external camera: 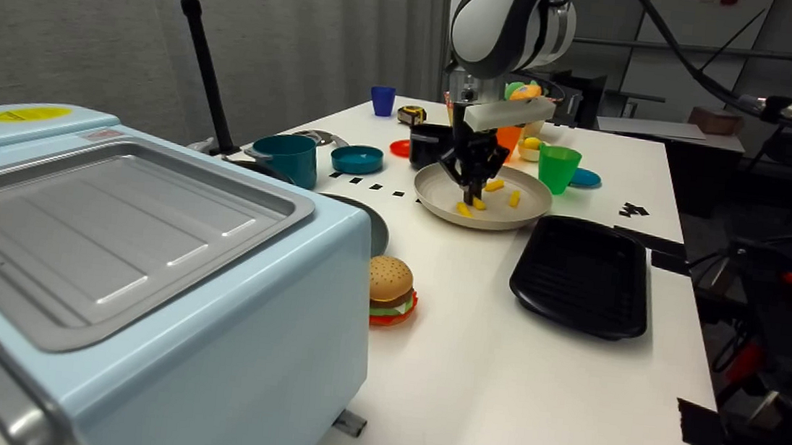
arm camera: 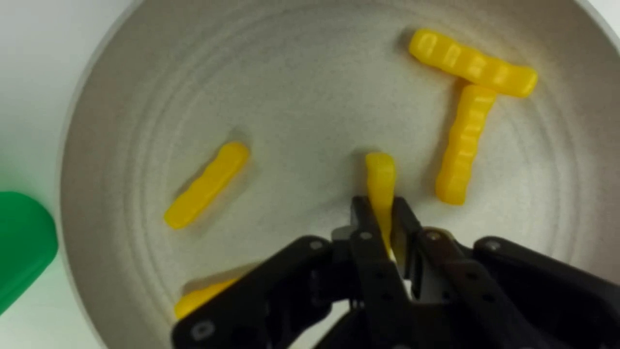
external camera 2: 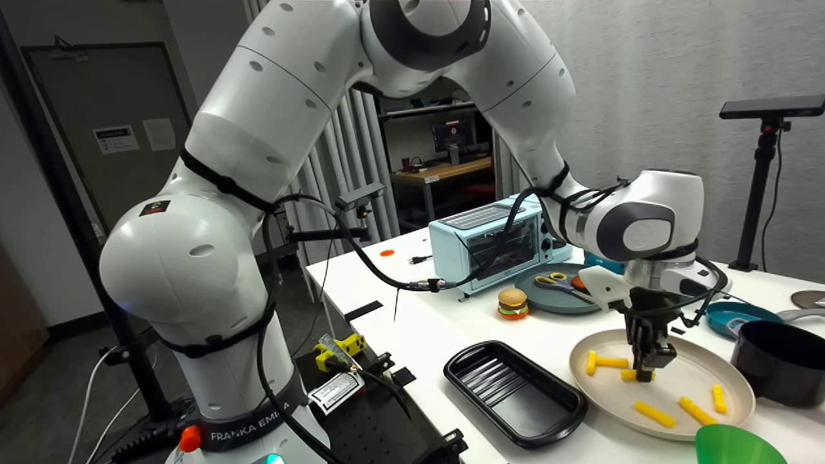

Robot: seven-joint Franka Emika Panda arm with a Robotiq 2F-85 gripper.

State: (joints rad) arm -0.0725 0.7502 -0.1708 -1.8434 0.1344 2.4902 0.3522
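In the wrist view my gripper (arm camera: 379, 206) is shut on a yellow stick (arm camera: 381, 173) like a toy French fry, its far end sticking out beyond the fingertips. Below it lies a round beige plate (arm camera: 300, 92). Several similar yellow sticks are on that plate: two touch in a T shape, an upper stick (arm camera: 472, 63) and a lower stick (arm camera: 462, 145). A separate stick (arm camera: 208, 185) lies to the left, and another stick (arm camera: 203, 296) is partly hidden by the gripper. In both exterior views the gripper (external camera 2: 643, 375) points down at the plate, fingertips at or near its surface.
A black ridged tray (external camera 2: 515, 393) stands beside the plate. Close to the rim are a green cup (external camera: 558, 170) and a black pot (external camera 2: 776, 364). Farther off are a toy burger (external camera 2: 513, 303), a grey-green plate (external camera 2: 548, 304) with scissors, and a light-blue toaster oven (external camera: 268, 341).
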